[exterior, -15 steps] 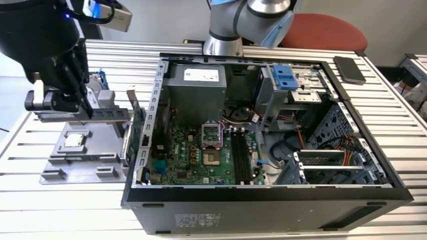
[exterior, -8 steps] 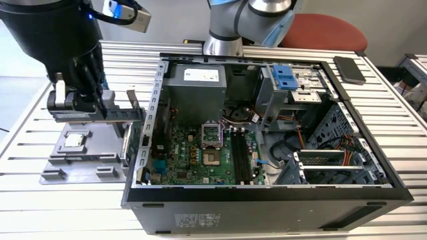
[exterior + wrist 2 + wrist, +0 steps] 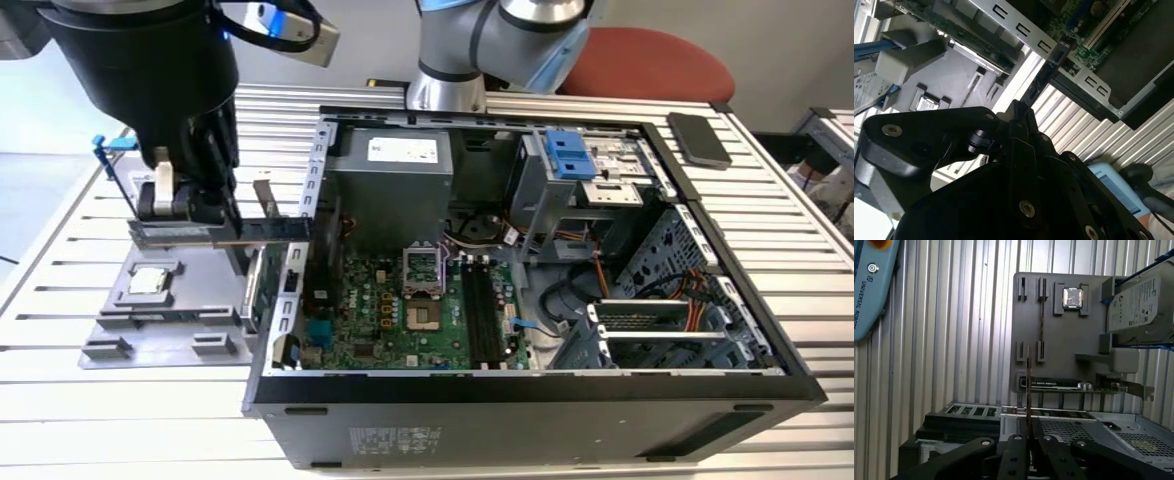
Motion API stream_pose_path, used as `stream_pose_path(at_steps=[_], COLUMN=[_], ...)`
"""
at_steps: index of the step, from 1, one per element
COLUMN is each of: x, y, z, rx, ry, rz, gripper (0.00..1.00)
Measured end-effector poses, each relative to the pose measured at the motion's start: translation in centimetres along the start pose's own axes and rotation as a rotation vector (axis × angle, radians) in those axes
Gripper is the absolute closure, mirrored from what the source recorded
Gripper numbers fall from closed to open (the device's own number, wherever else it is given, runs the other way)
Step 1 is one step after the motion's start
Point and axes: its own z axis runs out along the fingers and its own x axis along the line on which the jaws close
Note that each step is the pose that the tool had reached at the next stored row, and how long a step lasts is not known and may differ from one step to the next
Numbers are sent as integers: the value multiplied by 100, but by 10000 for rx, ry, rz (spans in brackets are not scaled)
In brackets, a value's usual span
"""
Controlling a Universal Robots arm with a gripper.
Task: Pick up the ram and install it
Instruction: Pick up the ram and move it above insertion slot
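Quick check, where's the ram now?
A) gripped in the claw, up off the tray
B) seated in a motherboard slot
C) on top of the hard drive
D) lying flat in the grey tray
A: the claw is shut on the ram, holding it in the air over the tray, beside the case.

Matt grey plastic tray (image 3: pixel 187 305), ribbed bare-alu table (image 3: pixel 120 420), sheet-steel case (image 3: pixel 316 160), matt blk jaws.
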Motion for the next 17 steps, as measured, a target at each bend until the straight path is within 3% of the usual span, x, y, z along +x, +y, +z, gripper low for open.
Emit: stream_pose_path(at_steps=[17], x=[19], y=[-383], z=[-4], rx=[-24], ry=[-2], rz=[-18], gripper=[100])
